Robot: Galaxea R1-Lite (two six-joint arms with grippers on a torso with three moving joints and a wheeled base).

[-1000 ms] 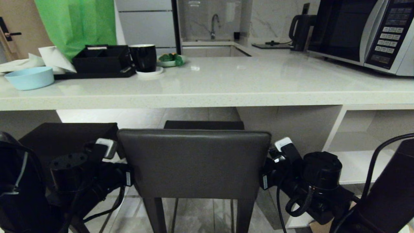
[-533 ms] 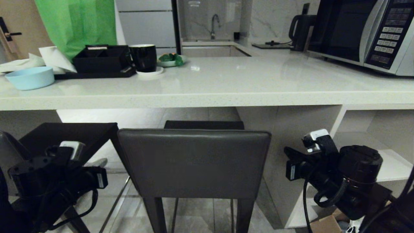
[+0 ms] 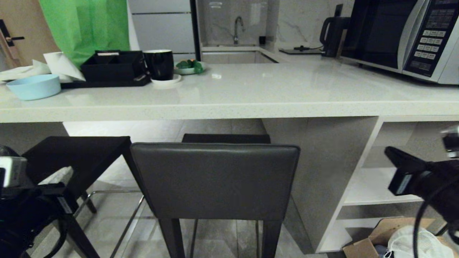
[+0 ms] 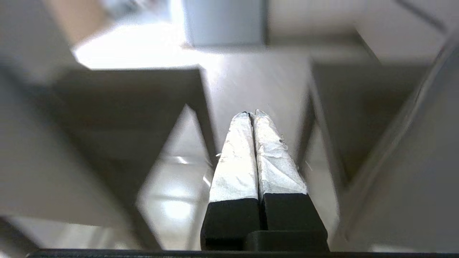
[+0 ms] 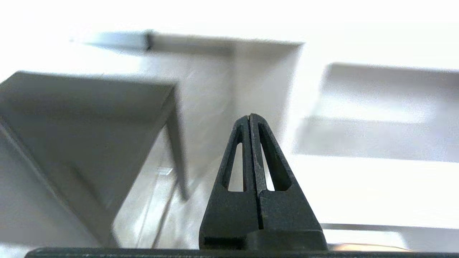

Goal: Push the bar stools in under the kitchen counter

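Bar stools are what both grippers flank: the left gripper (image 4: 252, 114) has its two white-wrapped fingers (image 4: 236, 161) pressed together with nothing between them, and the right gripper (image 5: 250, 116) has its black slotted fingers (image 5: 236, 172) likewise closed on nothing. In the head view the left arm (image 3: 21, 208) sits low at the left edge and the right arm (image 3: 419, 175) at the right edge, each well apart from the nearer stool (image 3: 215, 179), touching neither stool.

That nearer stool stands centred before the kitchen counter (image 3: 229, 107), its dark grey backrest below the slab's thick edge and its seat reaching under the slab. The second stool (image 3: 77, 154) stands to its left, turned at an angle, partly behind the left arm.

No brand name or label can be read. The microwave (image 3: 401, 36) on the counter's right end shows a panel of buttons (image 3: 426, 39) whose markings are too small to make out.

On the counter's left end lie a pale blue bowl (image 3: 34, 86), crumpled white paper (image 3: 53, 66), a black tray (image 3: 107, 66) and a black mug (image 3: 159, 63) on a saucer, with a small dish of something green (image 3: 189, 65) behind. A green sheet (image 3: 86, 28) hangs beyond. A dark kettle (image 3: 333, 34) stands beside the microwave, and a tap (image 3: 236, 27) shows further back.

Open white shelves (image 3: 380, 186) lie under the counter's right part, with a cardboard box (image 3: 373, 243) holding something white on the floor, cut off by the frame. Both wrist views are smeared, so the surfaces around the fingers are hard to identify.
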